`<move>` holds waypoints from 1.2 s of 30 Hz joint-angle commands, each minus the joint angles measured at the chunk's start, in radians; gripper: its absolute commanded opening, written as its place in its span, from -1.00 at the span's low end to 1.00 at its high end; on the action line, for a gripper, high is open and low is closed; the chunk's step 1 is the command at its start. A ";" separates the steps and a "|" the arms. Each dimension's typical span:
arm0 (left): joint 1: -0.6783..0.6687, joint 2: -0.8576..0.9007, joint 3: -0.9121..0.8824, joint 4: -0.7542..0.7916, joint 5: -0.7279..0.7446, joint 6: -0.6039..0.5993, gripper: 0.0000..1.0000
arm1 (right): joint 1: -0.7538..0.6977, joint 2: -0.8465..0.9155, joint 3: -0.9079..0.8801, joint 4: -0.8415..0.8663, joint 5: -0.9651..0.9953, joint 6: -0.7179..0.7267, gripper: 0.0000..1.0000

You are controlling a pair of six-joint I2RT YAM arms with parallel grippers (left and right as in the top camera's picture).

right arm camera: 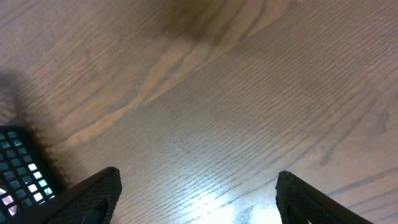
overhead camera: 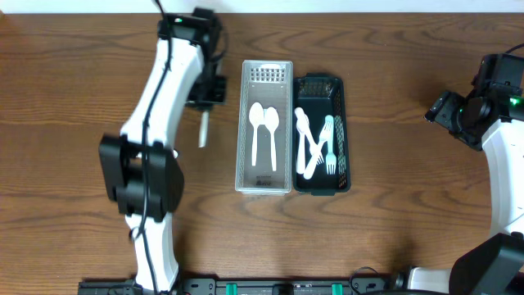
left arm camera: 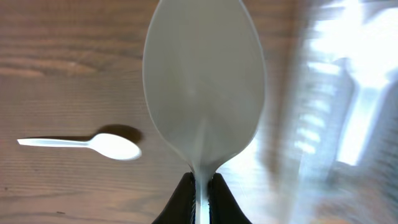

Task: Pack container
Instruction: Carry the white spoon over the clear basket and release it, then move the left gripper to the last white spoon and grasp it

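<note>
The left claw (left arm camera: 201, 194) is shut tight on a white spoon (left arm camera: 204, 93). It pinches the thin handle just below the bowl, and the bowl juts out ahead of the fingertips. In the overhead view this spoon sits just beside the grey tray (overhead camera: 267, 75), on the side away from the black tray (overhead camera: 318, 84), and it appears to be held clear of the bench (overhead camera: 82, 82). The step in hand looks like carrying the spoon into the grey tray, where two spoons (overhead camera: 264, 123) already lie lengthwise. To do that well, the arm should bring the spoon over the near wall of the grey tray with room to spare. It should turn the handle along the tray's long side, lower the spoon close to the floor beside the two spoons, and only then let go. The pinch is narrow, so a quick swing could make the spoon pivot, and a slow, level move suits it better. Another spoon (left arm camera: 106, 146) lies loose on the bench in the left wrist view, farther from the grey tray than the held one. The right claw (right arm camera: 199, 198) stands wide open over bare wood, well beyond the black tray from the grey tray, and holds nothing.
</note>
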 commanded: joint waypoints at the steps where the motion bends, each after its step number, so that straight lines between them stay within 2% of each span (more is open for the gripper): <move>1: -0.119 -0.070 0.019 -0.003 0.000 -0.081 -0.89 | -0.007 0.004 0.000 -0.001 0.000 -0.008 0.65; 5: -0.232 -0.059 -0.009 0.036 -0.001 -0.105 -0.87 | -0.007 0.004 0.000 -0.001 0.000 -0.008 0.65; 10: -0.292 -0.014 -0.091 0.127 -0.001 -0.152 -0.72 | -0.007 0.004 0.000 -0.001 0.000 -0.007 0.65; 11: -0.294 -0.006 -0.100 0.140 -0.001 -0.156 -0.53 | -0.007 0.004 0.000 -0.001 0.000 -0.007 0.65; 12: -0.293 0.000 -0.105 0.147 -0.001 -0.155 -0.24 | -0.007 0.004 0.000 -0.001 0.000 -0.007 0.65; 14: -0.283 0.002 -0.104 0.147 -0.001 -0.155 0.08 | -0.007 0.004 0.000 -0.001 0.000 -0.007 0.65; 15: -0.275 -0.003 -0.100 0.142 -0.001 -0.154 0.18 | -0.007 0.004 0.000 -0.001 0.000 -0.007 0.64; 22: -0.153 -0.096 -0.037 -0.029 -0.017 -0.154 0.21 | -0.007 0.004 0.000 -0.001 0.000 -0.008 0.65; 26: -0.027 -0.159 -0.037 -0.097 -0.119 -0.156 0.22 | -0.007 0.004 0.000 0.000 0.000 -0.007 0.66; 31: 0.146 -0.167 -0.053 -0.123 -0.125 -0.201 0.22 | -0.007 0.004 0.000 0.007 0.000 -0.008 0.66; 33: 0.212 -0.167 -0.083 -0.123 -0.125 -0.256 0.23 | -0.007 0.004 0.000 0.008 0.000 -0.008 0.67; 36: 0.306 -0.167 -0.155 -0.111 -0.120 -0.447 0.23 | -0.007 0.004 0.000 0.008 0.000 -0.008 0.67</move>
